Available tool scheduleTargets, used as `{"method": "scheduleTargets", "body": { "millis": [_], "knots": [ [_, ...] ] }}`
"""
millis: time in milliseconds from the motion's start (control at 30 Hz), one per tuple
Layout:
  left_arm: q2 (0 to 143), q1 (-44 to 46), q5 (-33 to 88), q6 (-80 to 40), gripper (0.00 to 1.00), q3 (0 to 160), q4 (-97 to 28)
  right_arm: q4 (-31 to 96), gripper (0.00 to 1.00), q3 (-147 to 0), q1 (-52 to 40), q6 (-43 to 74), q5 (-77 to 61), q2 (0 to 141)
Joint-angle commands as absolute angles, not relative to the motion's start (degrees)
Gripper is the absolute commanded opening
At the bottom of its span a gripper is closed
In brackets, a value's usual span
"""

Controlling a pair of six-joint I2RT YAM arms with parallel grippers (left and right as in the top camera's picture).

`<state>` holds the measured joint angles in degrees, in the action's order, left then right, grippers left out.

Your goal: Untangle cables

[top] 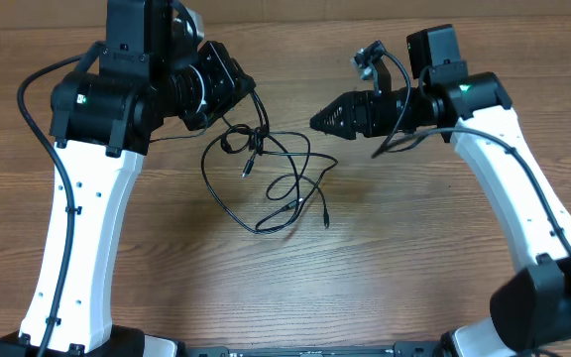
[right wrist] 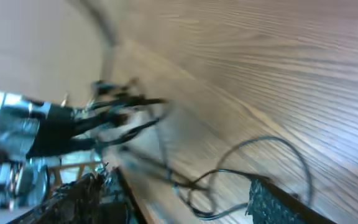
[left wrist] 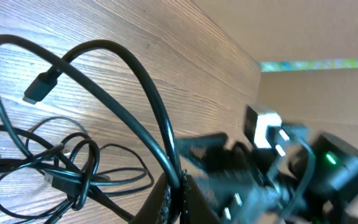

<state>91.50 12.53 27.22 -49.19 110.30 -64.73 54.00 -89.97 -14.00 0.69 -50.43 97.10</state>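
The cables (top: 269,171) are thin black cords lying in loose tangled loops mid-table, with a small knot (top: 234,140) near the top left. My left gripper (top: 252,107) is shut on two cable strands at the tangle's upper left. In the left wrist view one strand (left wrist: 138,93) arcs from the pinched jaws (left wrist: 178,190) up to a plug end (left wrist: 38,88), and the knot (left wrist: 67,177) lies below. My right gripper (top: 317,121) points left, just right of the tangle. In the blurred right wrist view it (right wrist: 179,205) is open and empty, the cable loops (right wrist: 229,171) beyond it.
The wooden table (top: 414,258) carries only the cords. Both white arms (top: 82,238) rise from the near edge, with thicker black arm cables along them. The right arm (left wrist: 278,168) shows blurred close ahead in the left wrist view.
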Motion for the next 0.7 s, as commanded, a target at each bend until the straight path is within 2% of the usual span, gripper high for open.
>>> {"method": "scheduleTargets", "body": {
  "millis": [0, 200, 500, 567, 667],
  "knots": [
    [90.98, 12.40, 25.96, -51.86, 0.04, 110.76, -64.42, 53.67, 0.75, -89.91, -17.93, -4.97, -54.19, 93.08],
    [90.98, 12.40, 25.98, -58.46, 0.04, 110.76, -64.20, 51.20, 0.75, -89.91, -23.33, -6.55, -52.84, 92.99],
    [90.98, 12.40, 34.28, -59.16, 0.04, 110.76, -62.17, 48.25, 0.74, -89.91, -27.66, -6.50, -40.38, 93.01],
    [90.98, 12.40, 35.68, -59.22, 0.04, 110.76, -62.04, 47.00, 0.68, -89.91, -28.34, -6.22, -35.73, 93.01],
    [90.98, 12.40, 35.44, -58.89, 0.04, 110.76, -62.37, 45.91, 0.66, -89.91, -28.45, -5.63, -31.03, 93.01]
  ]
}}
